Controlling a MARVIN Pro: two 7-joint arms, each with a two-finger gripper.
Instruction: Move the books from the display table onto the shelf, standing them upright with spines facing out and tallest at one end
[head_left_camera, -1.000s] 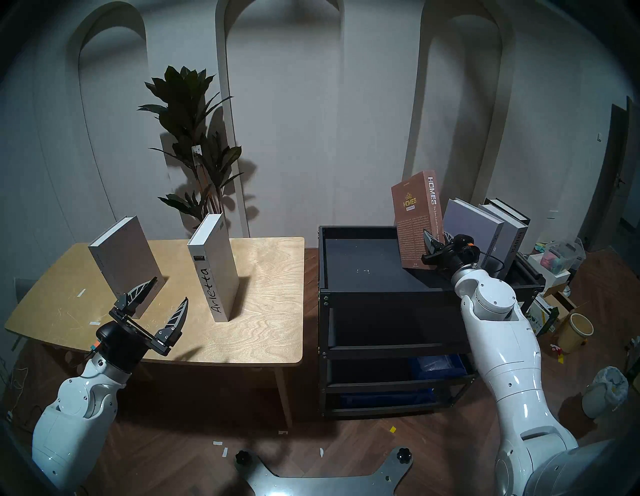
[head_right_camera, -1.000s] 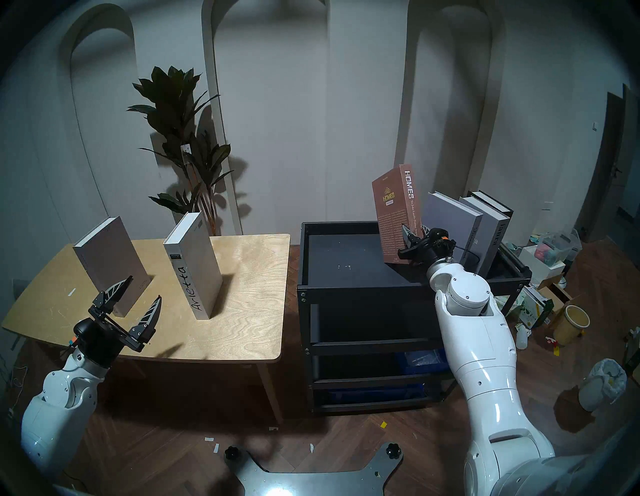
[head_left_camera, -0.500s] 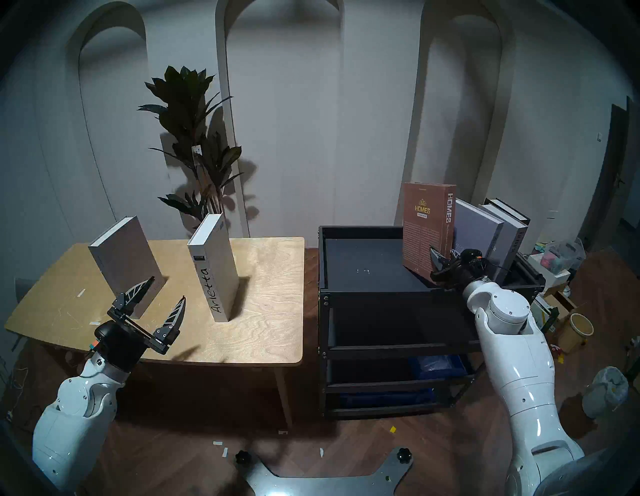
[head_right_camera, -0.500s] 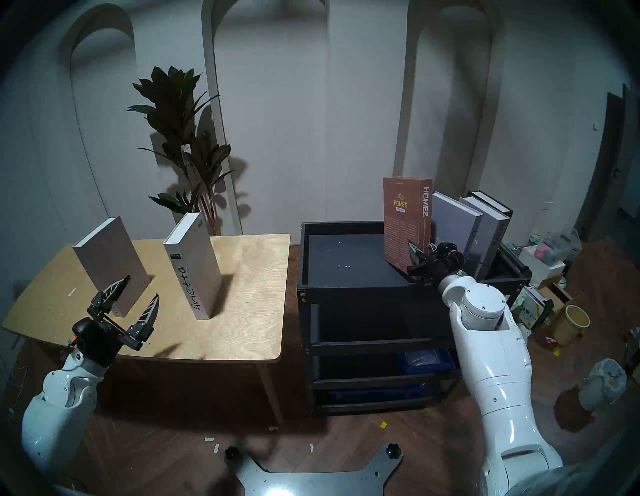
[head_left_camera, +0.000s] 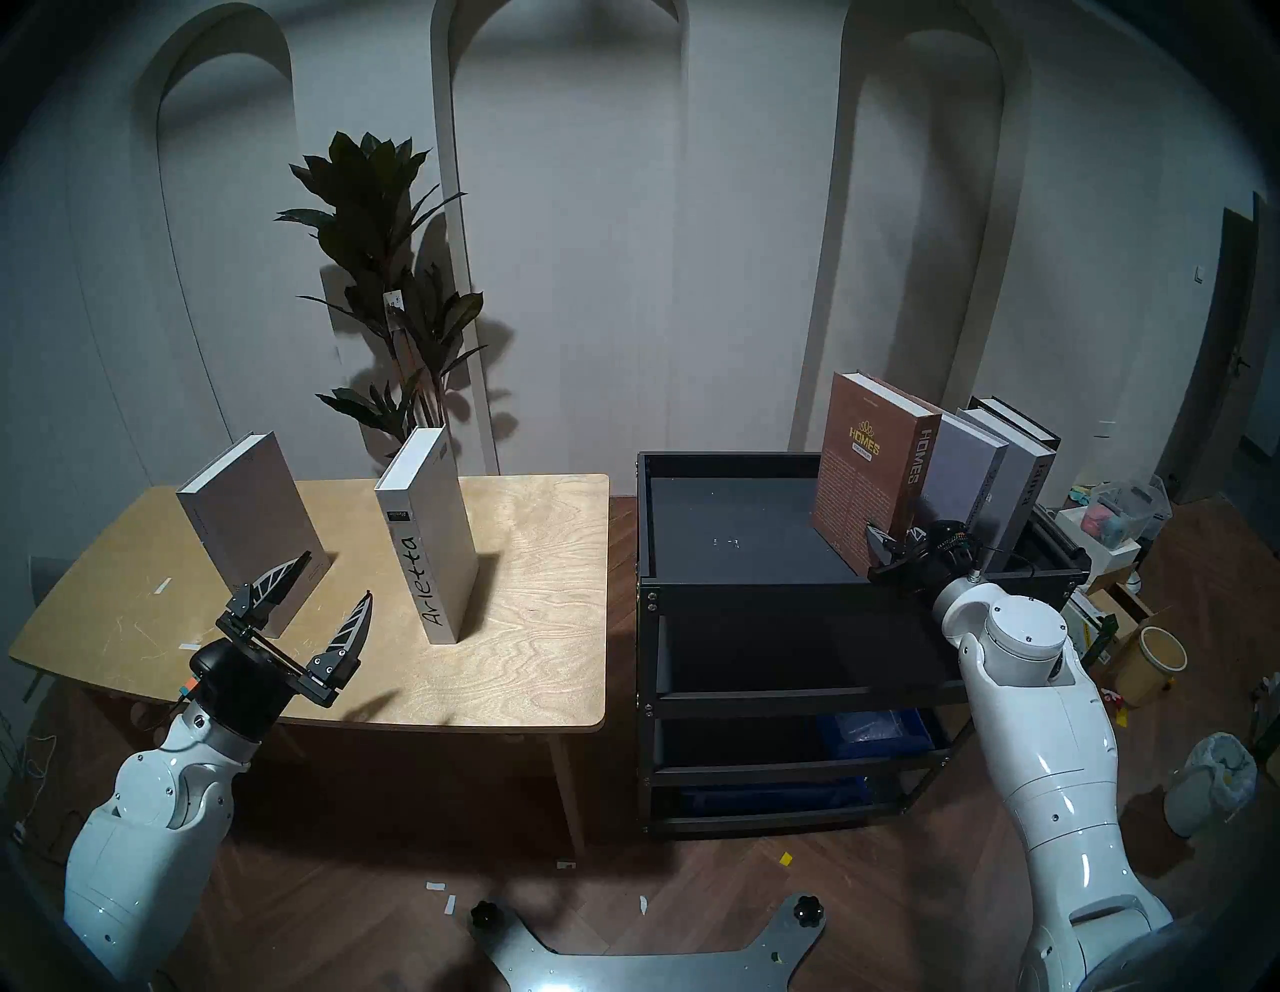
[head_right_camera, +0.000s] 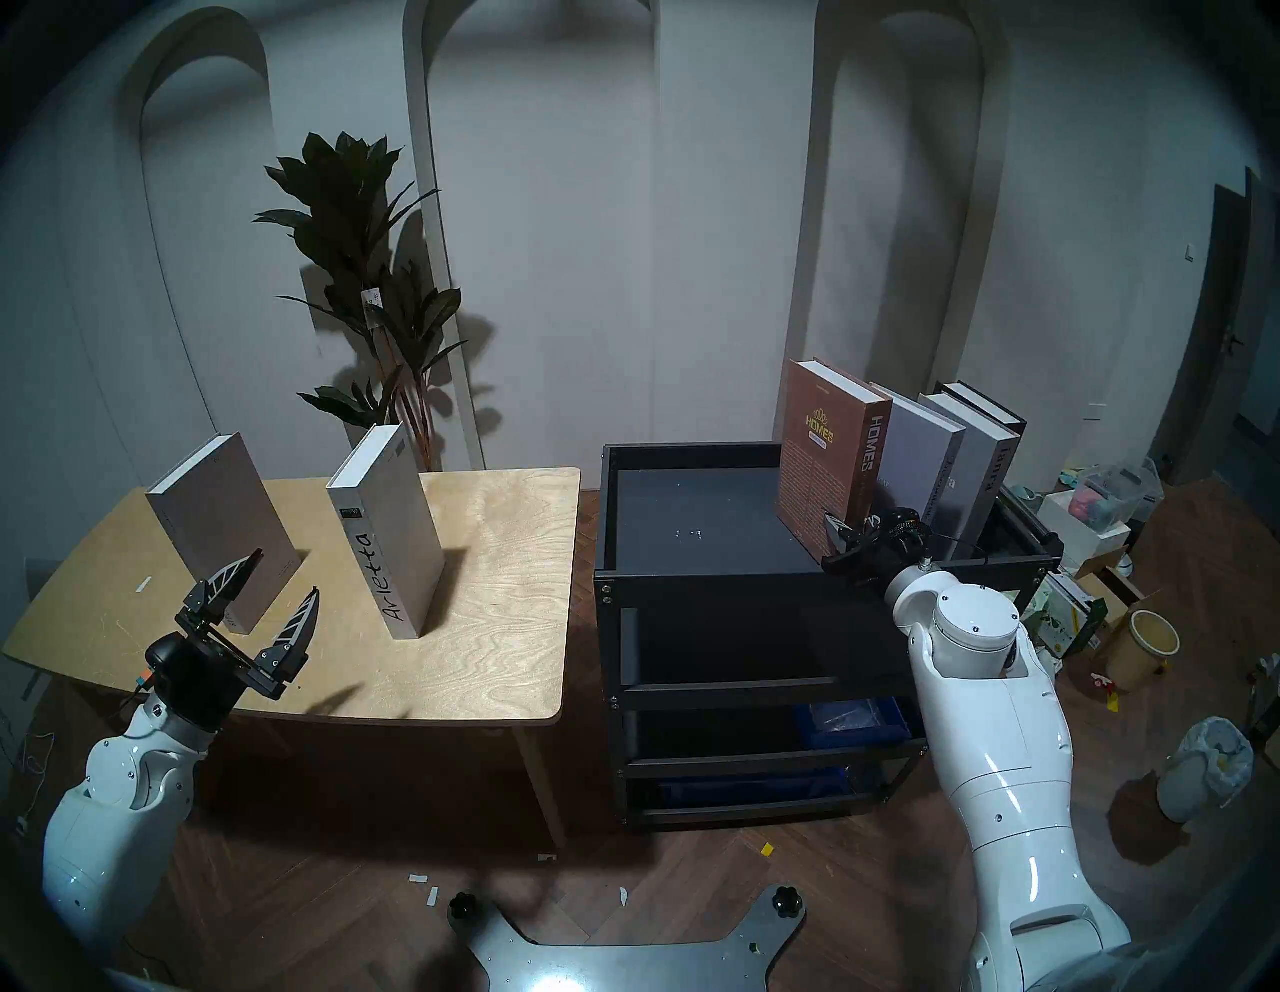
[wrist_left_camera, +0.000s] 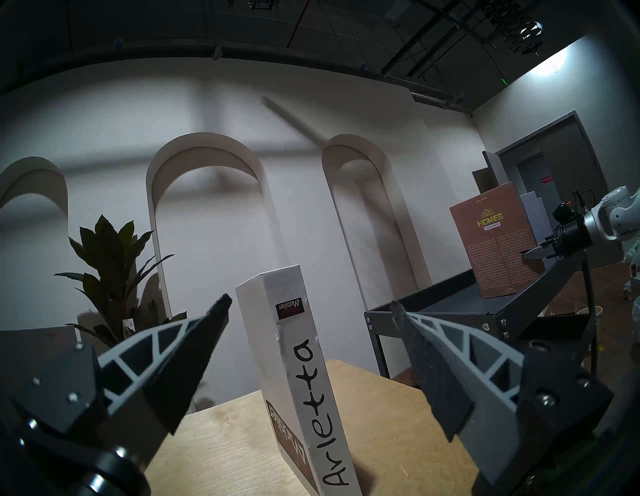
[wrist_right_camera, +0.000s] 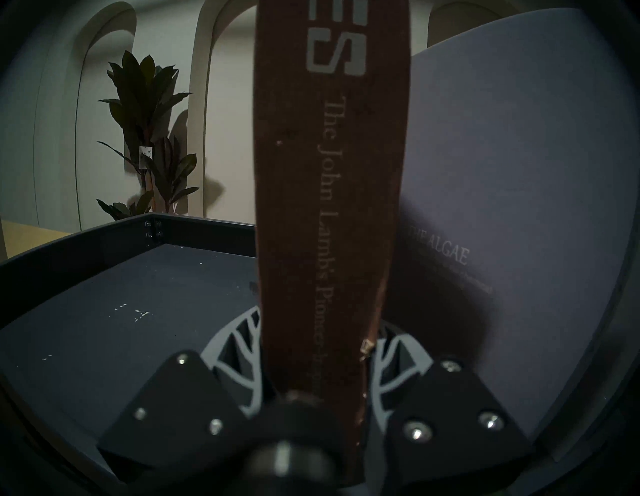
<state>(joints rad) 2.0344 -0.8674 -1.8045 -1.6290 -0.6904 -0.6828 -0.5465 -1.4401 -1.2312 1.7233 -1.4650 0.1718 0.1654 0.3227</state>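
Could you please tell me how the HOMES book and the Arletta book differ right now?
HOMES is brown; Arletta is white. HOMES stands on the black shelf beside a grey book; Arletta stands on the table beside another book. The right tool grips HOMES; Arletta stands free. Both are upright.

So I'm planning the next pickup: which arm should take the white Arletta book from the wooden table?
Left. The left gripper, jaws open, faces the Arletta book over the table; the right gripper is shut on the HOMES book.
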